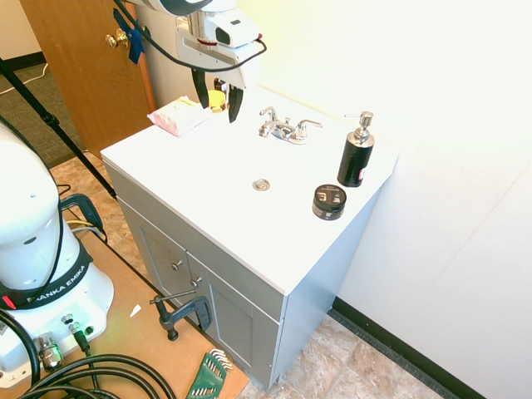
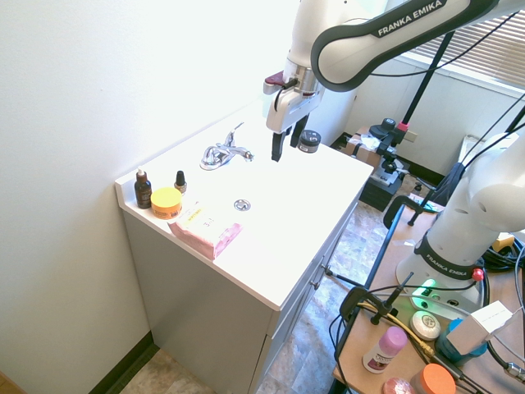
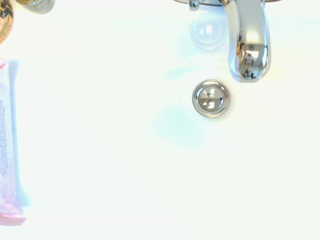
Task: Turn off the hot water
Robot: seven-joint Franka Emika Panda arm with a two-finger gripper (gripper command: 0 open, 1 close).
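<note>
The pincer point(image 1: 215, 98) is seen hanging open and empty above the white table point(image 1: 166, 154), short of the chrome faucet point(image 1: 285, 129). The hot water's lever handle point(image 1: 268, 111), on the faucet's side nearer the pincer, is untouched. No stream is seen below the spout point(image 3: 248, 45). Reaching and turning the handle are judged left to do.

This is a bathroom corner in a home or a home-like room. A white vanity worktop point(image 1: 208, 208) with a built-in sink carries a chrome faucet point(image 1: 283, 129) and a round drain point(image 1: 261, 184). A black soap pump bottle point(image 1: 356, 154), small cosmetic jars point(image 2: 166, 202) and a pink packet point(image 2: 207, 234) stand around. Below are cabinet doors point(image 1: 212, 303), a tiled floor point(image 1: 366, 366) and a wooden door point(image 1: 79, 58).
</note>
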